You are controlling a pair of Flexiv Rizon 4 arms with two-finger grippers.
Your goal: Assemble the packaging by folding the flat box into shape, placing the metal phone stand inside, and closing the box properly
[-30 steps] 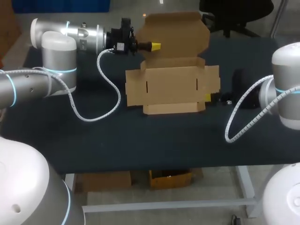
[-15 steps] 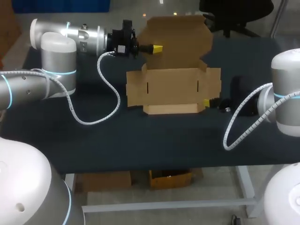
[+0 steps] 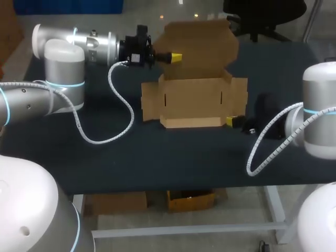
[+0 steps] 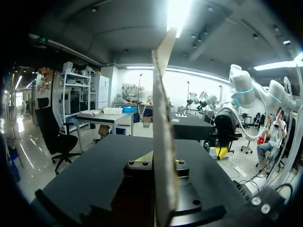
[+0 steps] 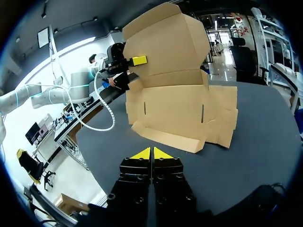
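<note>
The brown cardboard box (image 3: pixel 194 97) lies partly folded in the middle of the dark table, its big lid (image 3: pixel 202 39) standing raised at the back. My left gripper (image 3: pixel 176 56) is shut on the lid's left edge. In the left wrist view the cardboard (image 4: pixel 163 142) runs edge-on between the jaws. My right gripper (image 3: pixel 230 121) is shut and holds nothing, low beside the box's front right corner. In the right wrist view its tips (image 5: pixel 151 153) point at the box (image 5: pixel 182 104), a short way ahead. A dark shape (image 3: pixel 264 106) sits by the right arm; I cannot tell whether it is the phone stand.
The table (image 3: pixel 157 157) has bare dark surface in front of the box and to its left. My left arm's white cable (image 3: pixel 113 100) loops down onto the table left of the box. The right arm's cable (image 3: pixel 262 142) hangs near the front right.
The left gripper has tipped the lid up, more upright than before. The right gripper has slid toward the table's front, along the box's right side to its front corner.
</note>
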